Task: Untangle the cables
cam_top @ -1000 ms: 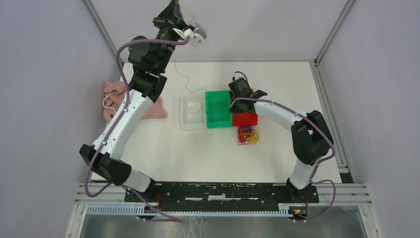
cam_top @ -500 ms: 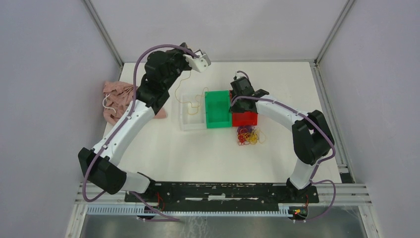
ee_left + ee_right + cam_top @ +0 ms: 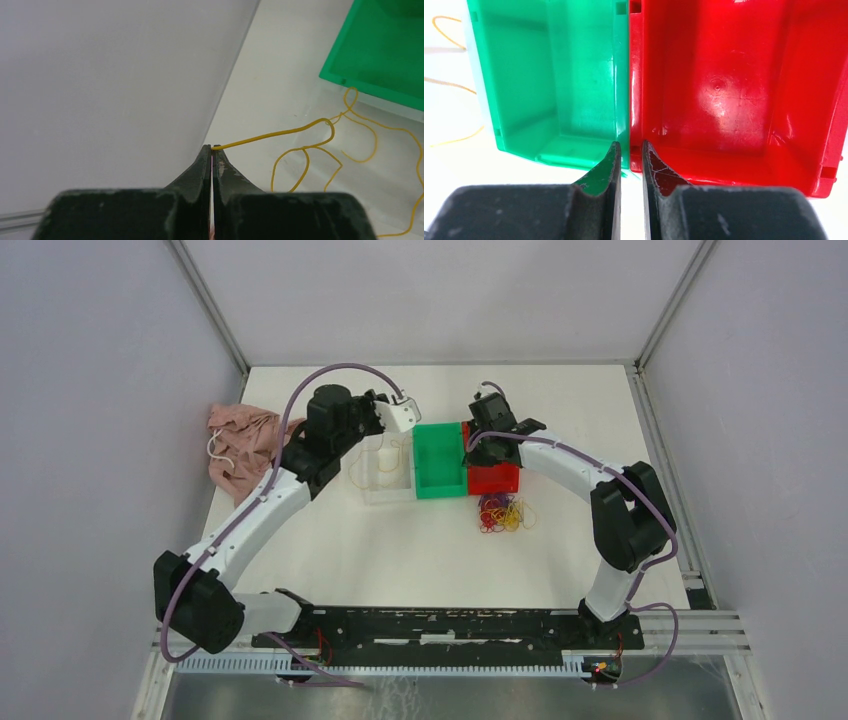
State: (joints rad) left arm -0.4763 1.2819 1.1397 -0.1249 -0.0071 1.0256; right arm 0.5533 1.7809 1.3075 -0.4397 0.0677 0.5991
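Note:
A tangled pile of thin yellow, red and dark cables (image 3: 505, 512) lies on the table just in front of the red bin (image 3: 495, 480). My left gripper (image 3: 386, 432) is shut on one end of a long yellow cable (image 3: 280, 134), pinched at the fingertips (image 3: 212, 148). The rest of that cable hangs in loops into the clear bin (image 3: 385, 490). My right gripper (image 3: 474, 446) is closed on the adjoining rims of the green bin (image 3: 524, 75) and the red bin (image 3: 724, 75). Its jaws (image 3: 630, 145) stand slightly apart with the rims gripped between them.
The clear, green (image 3: 440, 490) and red bins stand side by side mid-table. A pink cloth (image 3: 240, 435) with a white cord lies at the left edge. Grey walls enclose the back and both sides.
My left arm has come down from high at the back wall and lowered the yellow cable towards the clear bin. The right arm has barely moved.

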